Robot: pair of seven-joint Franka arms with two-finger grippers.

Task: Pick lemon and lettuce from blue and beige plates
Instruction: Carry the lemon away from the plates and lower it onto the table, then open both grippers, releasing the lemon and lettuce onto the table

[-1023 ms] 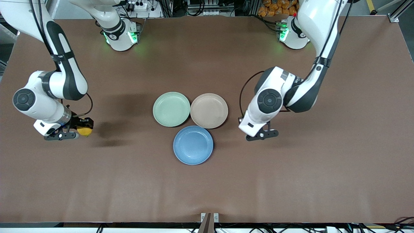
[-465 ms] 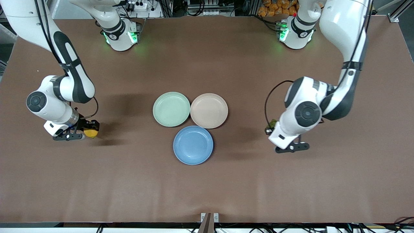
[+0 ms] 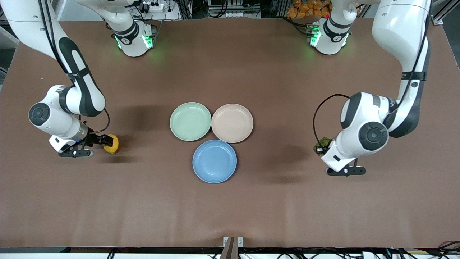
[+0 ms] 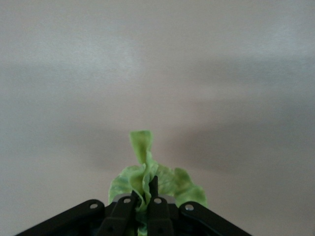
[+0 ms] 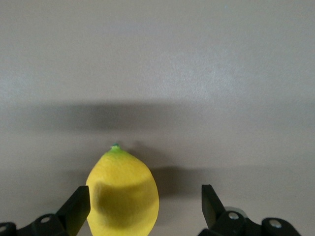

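Lemon point(image 3: 111, 143) lies on the brown table point(image 3: 230, 208) toward the right arm's end, well apart from the plates, with the right gripper point(image 3: 94, 141) low around it; in the right wrist view the fingers point(image 5: 75, 210) stand spread, one against the lemon point(image 5: 124, 191) and the other clear of it. At mid-table three bare plates touch in a cluster: the mint-green plate point(image 3: 190, 121), the beige plate point(image 3: 232, 123) beside it, and the blue plate point(image 3: 214, 161) nearest the front camera. Toward the left arm's end, the left gripper point(image 3: 321, 146) hangs over bare tabletop, its fingers pinched together on the lettuce point(image 3: 322, 143); the left wrist view shows the crinkled green leaf point(image 4: 147, 182) bunched between the closed fingertips point(image 4: 154, 188).
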